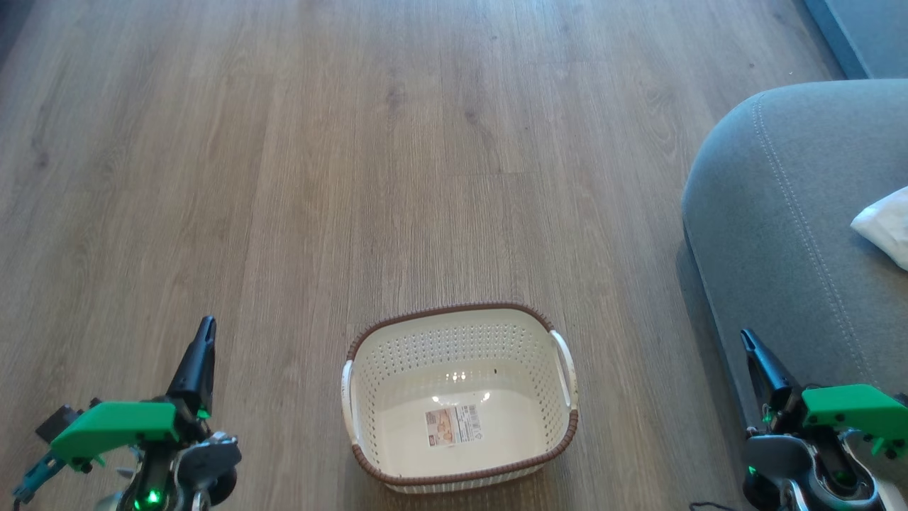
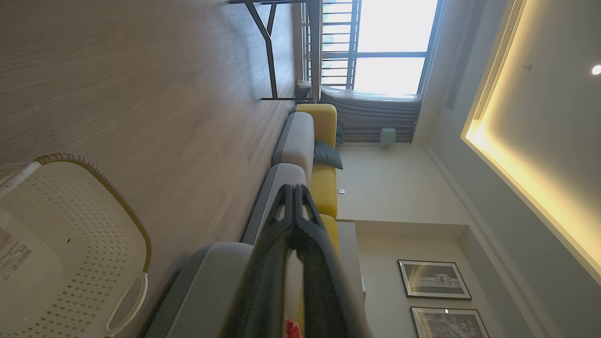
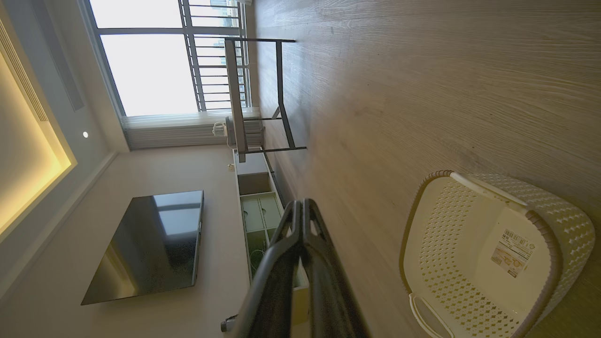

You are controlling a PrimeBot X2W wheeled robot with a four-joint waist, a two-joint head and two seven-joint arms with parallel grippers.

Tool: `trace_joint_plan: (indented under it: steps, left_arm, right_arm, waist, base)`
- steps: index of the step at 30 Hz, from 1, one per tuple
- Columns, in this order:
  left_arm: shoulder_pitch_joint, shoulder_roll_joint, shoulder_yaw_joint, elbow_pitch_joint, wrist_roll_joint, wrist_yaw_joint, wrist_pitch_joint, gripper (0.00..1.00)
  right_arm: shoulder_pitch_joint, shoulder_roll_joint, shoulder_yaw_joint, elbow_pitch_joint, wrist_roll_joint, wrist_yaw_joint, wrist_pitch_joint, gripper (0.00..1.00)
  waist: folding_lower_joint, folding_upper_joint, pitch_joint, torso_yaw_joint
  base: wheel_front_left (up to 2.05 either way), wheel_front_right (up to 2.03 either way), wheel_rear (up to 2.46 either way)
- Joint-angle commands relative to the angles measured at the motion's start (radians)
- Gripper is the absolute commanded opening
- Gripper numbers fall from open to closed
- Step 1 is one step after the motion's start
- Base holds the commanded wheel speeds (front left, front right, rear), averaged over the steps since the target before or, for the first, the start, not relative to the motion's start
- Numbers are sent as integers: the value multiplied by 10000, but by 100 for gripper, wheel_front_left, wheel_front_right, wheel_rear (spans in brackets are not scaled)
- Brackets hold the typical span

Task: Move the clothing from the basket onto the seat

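Clothing [image 1: 883, 223] is in neither gripper: left gripper [image 1: 204, 328] and right gripper [image 1: 746, 337] are both pressed closed on nothing. Between them the basket [image 1: 454, 348] stands empty; what seems to be it lies, white and crumpled, on the seat [image 1: 766, 234]. Soft, light and limp, it probably wants pinching at a bunched fold.

Basket [image 1: 460, 339] on the floor [image 1: 319, 177], seat [image 1: 766, 234] to its right.
Cream perforated basket, brown-rimmed, stands upright near centre, label [image 1: 454, 424] on its bare bottom; grey stitched seat lies apart to the right, white cloth [image 1: 883, 226] on it.
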Motion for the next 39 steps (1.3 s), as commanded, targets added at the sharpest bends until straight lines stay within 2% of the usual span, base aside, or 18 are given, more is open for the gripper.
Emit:
trace_joint_plan:
  steps: [1, 39]
  left_arm:
    - [-555, 51, 362, -350, -42, -69, 34, 0]
    - [-554, 51, 361, -351, -43, -69, 33, 0]
  right_arm:
    - [-492, -1, 171, -369, -36, 23, 89, 0]
    - [-496, 29, 127, -367, -72, 23, 124, 0]
  waist:
    - [0, 0, 0, 0]
    - [0, 0, 0, 0]
  base:
    - [0, 0, 0]
    - [0, 0, 0]
